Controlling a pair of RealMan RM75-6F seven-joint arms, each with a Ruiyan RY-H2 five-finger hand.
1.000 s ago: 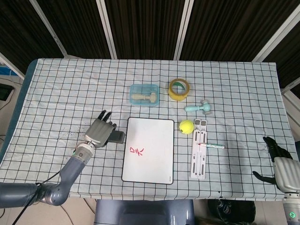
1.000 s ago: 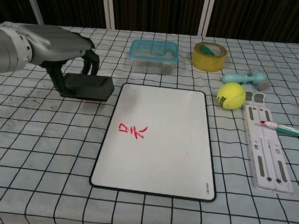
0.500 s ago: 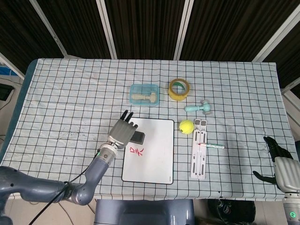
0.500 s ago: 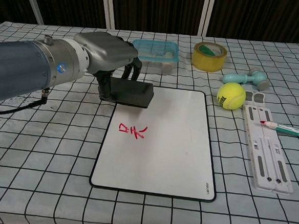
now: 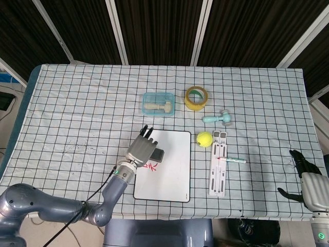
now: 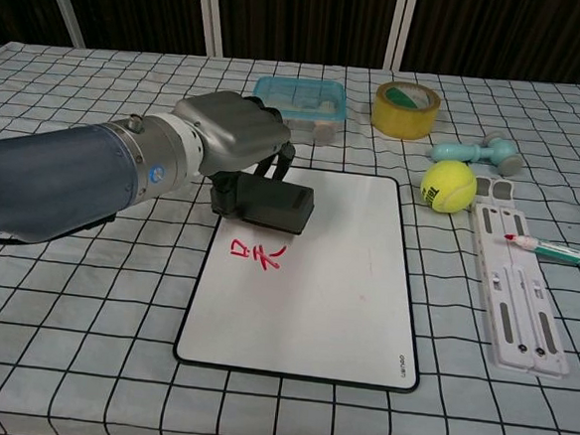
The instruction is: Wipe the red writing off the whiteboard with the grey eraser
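My left hand [image 5: 142, 149] [image 6: 238, 136] grips the dark grey eraser [image 6: 277, 205] [image 5: 158, 155] and holds it over the upper left part of the whiteboard [image 5: 172, 172] [image 6: 335, 280]. The red writing [image 6: 255, 255] [image 5: 150, 167] sits on the board just in front of the eraser, unsmeared. In the head view my right hand [image 5: 307, 180] is held above the table's right front corner with its fingers apart and nothing in it; the chest view does not show it.
Behind the board stand a blue plastic box [image 5: 158, 104] and a yellow tape roll [image 5: 197, 97]. Right of the board lie a tennis ball [image 5: 204, 139], a teal tool [image 5: 218, 119], a white bracket [image 5: 218, 172] and a marker [image 5: 232, 160].
My left hand has carried the eraser from the cloth left of the board rightward and onto the board, ending just behind the red writing. The right hand stayed still.
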